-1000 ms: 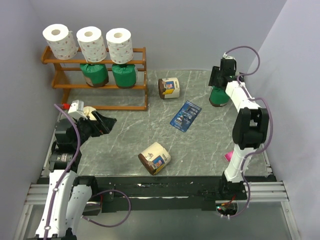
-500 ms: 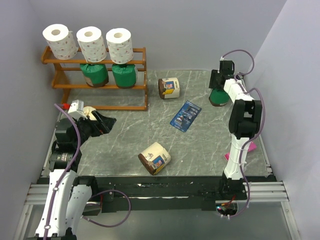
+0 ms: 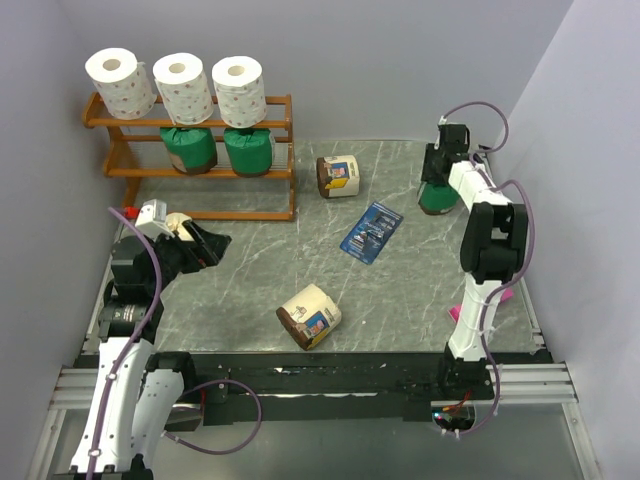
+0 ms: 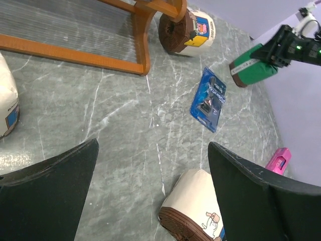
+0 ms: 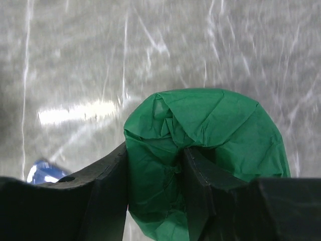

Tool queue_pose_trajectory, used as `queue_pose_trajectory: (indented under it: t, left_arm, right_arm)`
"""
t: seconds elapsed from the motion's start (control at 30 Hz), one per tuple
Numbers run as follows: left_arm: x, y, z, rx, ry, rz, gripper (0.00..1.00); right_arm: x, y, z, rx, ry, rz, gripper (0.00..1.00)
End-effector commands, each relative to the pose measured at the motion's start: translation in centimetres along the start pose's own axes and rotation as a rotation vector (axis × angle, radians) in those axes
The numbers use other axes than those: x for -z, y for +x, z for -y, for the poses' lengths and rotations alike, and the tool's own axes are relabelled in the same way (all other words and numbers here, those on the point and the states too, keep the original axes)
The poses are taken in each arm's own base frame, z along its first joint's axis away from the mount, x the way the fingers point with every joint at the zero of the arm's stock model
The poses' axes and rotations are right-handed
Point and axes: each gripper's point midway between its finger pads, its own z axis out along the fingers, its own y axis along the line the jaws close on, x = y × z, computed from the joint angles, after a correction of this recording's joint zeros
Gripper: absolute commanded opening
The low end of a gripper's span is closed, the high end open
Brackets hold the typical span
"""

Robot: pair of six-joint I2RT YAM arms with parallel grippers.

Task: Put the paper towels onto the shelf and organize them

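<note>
Far right on the table (image 3: 260, 275), the right gripper (image 3: 434, 180) sits on top of a green-wrapped roll (image 3: 434, 198), well apart from the shelf (image 3: 278, 188). Right wrist view: its fingers (image 5: 108, 191) are closed onto the crumpled top of the wrap, touching green paper on both sides, so it has hold of that roll. Roll is upright, brown base down. Can't tell if it's off the surface.

The left gripper (image 3: 207, 245) hovers over the near-left part of the table w/ jaws spread wide and nothing btwn them. Left wrist view shows table and part of the front cream roll below the gap.

Shelf stands far left by the back wall. Top tier: 3 white rolls (image 3: 184, 88) upright in a row. Mid tier: 2 more green-wrapped rolls (image 3: 247, 150) side by side, under the centre & right white ones.

All 3 cream-and-brown rolls are on the table:
- far cream roll (image 3: 338, 174), on its side, near the shelf's right end
- front cream roll (image 3: 309, 316), on its side, near front centre
- left cream roll (image 3: 178, 222), just beside the left gripper, partly hidden by it

Dark-blue packet (image 3: 371, 232) lies flat btwn the far cream roll and the held roll. Pink item (image 3: 457, 312) is at the table's right edge by the right arm.
</note>
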Motion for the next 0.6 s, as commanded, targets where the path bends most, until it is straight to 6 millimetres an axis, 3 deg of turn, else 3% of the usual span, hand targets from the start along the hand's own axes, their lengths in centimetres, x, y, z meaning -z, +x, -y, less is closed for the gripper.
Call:
queue_pose_trajectory:
  t: [0.0,0.13,0.2,0.23,0.3,0.33,0.37,0.43,0.47,0.57]
  left_arm:
    - [0.0,-0.6,-0.1,-0.020,-0.014,0.028,0.96]
    - [0.2,-0.8,-0.2,-0.019,-0.021,0.038,0.96]
    - [0.2,-0.8,-0.4,-0.016,-0.033,0.044,0.97]
    - [0.1,-0.7,-0.5,-0.010,-0.038,0.040,0.97]
    - [0.1,-0.7,-0.6,-0.008,-0.043,0.033,0.96]
    - [-0.1,-0.7,-0.7,-0.006,-0.050,0.030,0.96]
    - [0.0,-0.7,-1.0,-0.002,-0.061,0.028,0.96]
    - [0.0,-0.8,-1.7,0.010,-0.101,0.043,0.96]
    - [0.0,-0.8,-1.9,0.020,-0.117,0.042,0.97]
    - [0.0,-1.1,-2.9,0.036,-0.174,0.059,0.96]
  right_arm:
    - [5.8,-4.6,-0.4,-0.001,-0.017,0.158,0.35]
    - [10.4,-6.8,-1.7,0.006,-0.045,0.235,0.34]
    - [11.8,-5.9,-3.0,0.008,-0.069,0.220,0.34]
    - [13.7,-6.4,-3.5,0.001,-0.084,0.253,0.34]
    - [14.9,-4.9,-5.7,0.008,-0.117,0.259,0.34]
    - [16.7,-5.1,-6.4,0.014,-0.133,0.290,0.34]
    - [17.7,-4.5,-8.6,0.037,-0.171,0.292,0.34]
    - [19.4,-2.9,-10.3,0.039,-0.204,0.272,0.34]
    - [20.5,-2.0,-12.4,0.058,-0.252,0.266,0.34]
    - [23.4,1.2,-15.7,0.063,-0.337,0.255,0.35]
